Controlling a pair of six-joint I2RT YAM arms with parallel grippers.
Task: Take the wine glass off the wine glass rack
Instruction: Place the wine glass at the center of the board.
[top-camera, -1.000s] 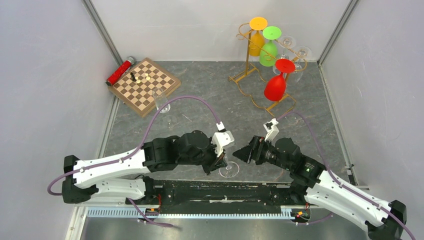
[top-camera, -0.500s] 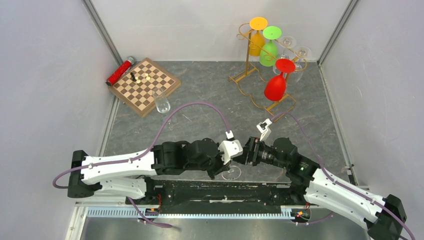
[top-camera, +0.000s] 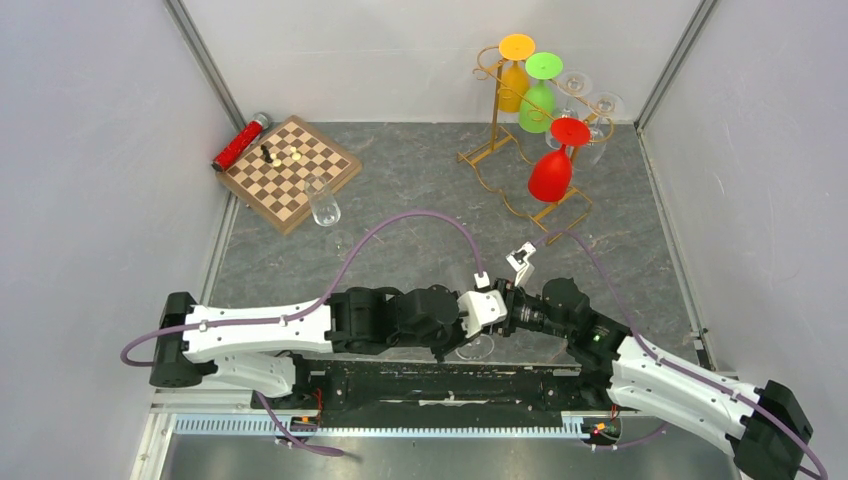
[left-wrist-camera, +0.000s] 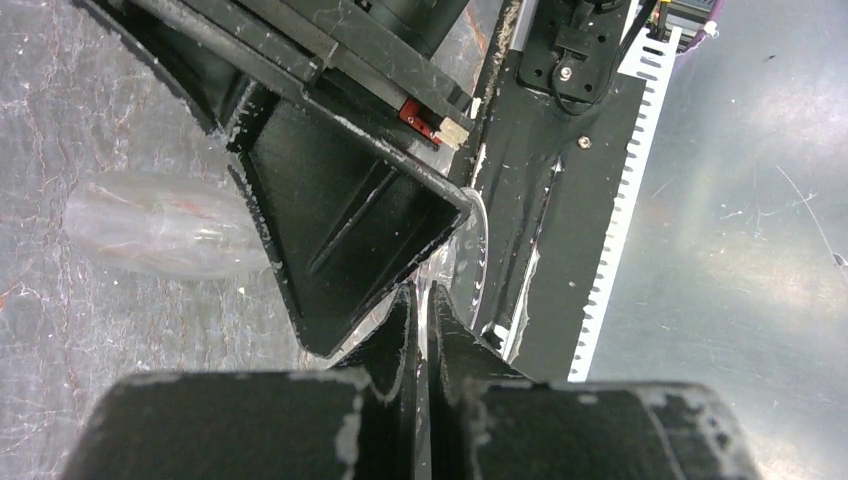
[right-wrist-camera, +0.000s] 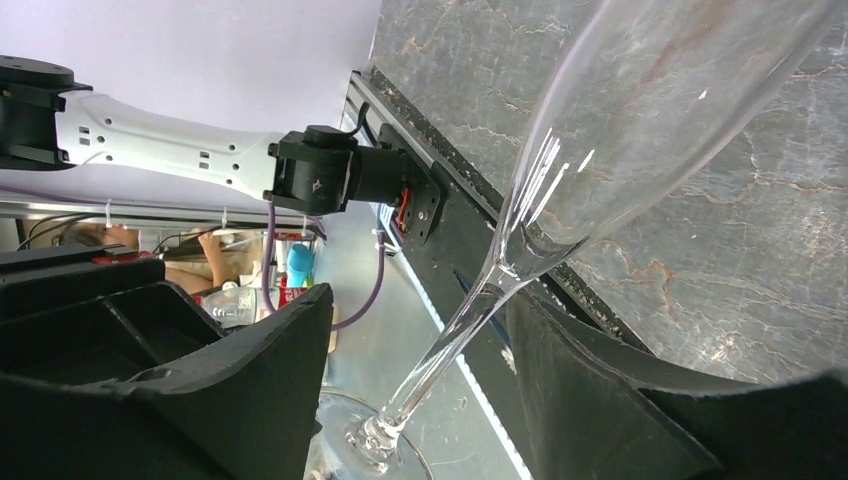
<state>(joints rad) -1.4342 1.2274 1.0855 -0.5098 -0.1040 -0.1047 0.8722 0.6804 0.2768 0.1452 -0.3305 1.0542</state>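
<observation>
**Glass clear of the rack, set up for a hand-over**

My left end effector (left-wrist-camera: 420, 305) pinches the glass (left-wrist-camera: 150, 225) by the rim of its foot near the table's (top-camera: 420, 190) front edge, well apart from the rack (top-camera: 496, 105). My right end effector (right-wrist-camera: 420, 300) stands spread around the stem. I judge it is placed there to take over the grip.

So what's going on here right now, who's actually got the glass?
The two arms meet near the front edge of the table over a clear wine glass. The left gripper is shut on the rim of its foot. The right gripper is open, with a finger on either side of the stem. It looks like a handover. The wine glass rack stands at the back right with a red glass and others hanging on it.
</observation>
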